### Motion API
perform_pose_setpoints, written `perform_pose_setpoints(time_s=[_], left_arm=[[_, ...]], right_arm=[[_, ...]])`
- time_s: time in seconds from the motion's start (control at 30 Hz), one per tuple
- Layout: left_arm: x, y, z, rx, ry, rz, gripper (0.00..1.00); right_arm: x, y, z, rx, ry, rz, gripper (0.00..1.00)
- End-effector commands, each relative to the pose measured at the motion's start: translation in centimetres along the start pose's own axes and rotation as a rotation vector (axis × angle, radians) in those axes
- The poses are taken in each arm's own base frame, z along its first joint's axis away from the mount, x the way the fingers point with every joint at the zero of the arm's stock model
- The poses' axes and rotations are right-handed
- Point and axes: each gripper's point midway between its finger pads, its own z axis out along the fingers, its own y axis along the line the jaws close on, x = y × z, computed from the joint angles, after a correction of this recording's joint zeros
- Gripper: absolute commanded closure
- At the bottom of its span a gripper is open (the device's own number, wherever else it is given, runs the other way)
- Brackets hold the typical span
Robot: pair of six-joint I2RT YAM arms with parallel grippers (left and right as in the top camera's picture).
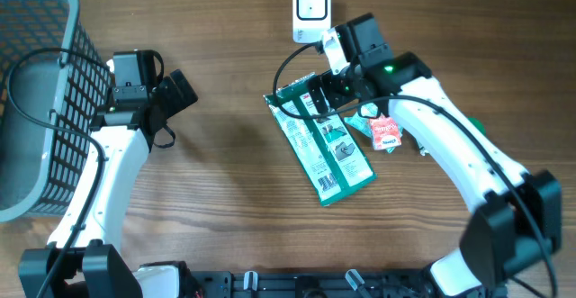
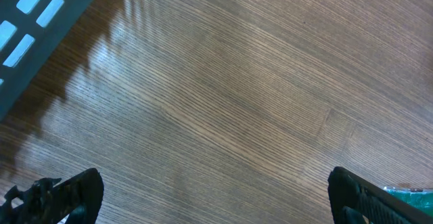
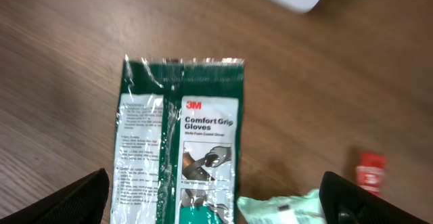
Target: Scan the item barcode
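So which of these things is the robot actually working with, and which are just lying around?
For the job:
green glove packet
white scanner

Lying about:
grey basket
red sachet
pale green packet

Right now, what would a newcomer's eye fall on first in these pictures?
The green 3M glove package lies flat mid-table, with the open right gripper above its top end. A white scanner sits at the far edge just beyond it, and a grey mesh basket fills the left corner beside the open, empty left gripper.
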Motion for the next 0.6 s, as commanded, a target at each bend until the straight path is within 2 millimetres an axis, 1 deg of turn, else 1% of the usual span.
perform_pose_setpoints(time_s=[0.0, 0.07, 0.13, 0.17, 0.2, 0.3, 0.37, 0.43, 0.47, 0.5, 0.57], left_arm=[[-0.5, 0.1, 0.0, -0.008, -0.01, 0.004, 0.0], [-0.5, 0.1, 0.0, -0.008, -0.01, 0.004, 0.0], [-0.5, 0.1, 0.0, -0.008, -0.01, 0.004, 0.0], [-0.5, 0.1, 0.0, -0.008, -0.01, 0.004, 0.0], [-0.5, 0.1, 0.0, -0.008, -0.01, 0.004, 0.0], [-0.5, 0.1, 0.0, -0.008, -0.01, 0.004, 0.0], [-0.5, 0.1, 0.0, -0.008, -0.01, 0.004, 0.0], [-0.5, 0.1, 0.0, -0.008, -0.01, 0.004, 0.0], [-0.5, 0.1, 0.0, -0.008, -0.01, 0.004, 0.0], [-0.5, 0.1, 0.0, -0.008, -0.01, 0.004, 0.0], [-0.5, 0.1, 0.0, -0.008, -0.01, 0.004, 0.0]], right_arm=[[-3.0, -0.6, -8.0, 0.064, -0.205, -0.088, 0.0], [-3.9, -0.5, -11.9, 0.075, -0.299, -0.098, 0.0], [-4.4, -0.2, -17.2, 0.09, -0.426, -0.103, 0.0], [-4.5, -0.1, -19.2, 0.096, -0.474, -0.104, 0.0], [-4.4, 0.0, -20.8, 0.1, -0.512, -0.105, 0.0], [-3.7, 0.3, -26.9, 0.118, -0.66, -0.11, 0.0], [-2.7, 0.6, -30.9, 0.138, -0.755, -0.136, 0.0], [-1.1, 0.9, -34.3, 0.151, -0.845, -0.136, 0.0], [-0.1, 0.9, -35.6, 0.16, -0.879, -0.133, 0.0], [0.7, 0.9, -36.3, 0.167, -0.902, -0.13, 0.0], [3.3, 0.8, -37.3, 0.181, -0.946, -0.116, 0.0]])
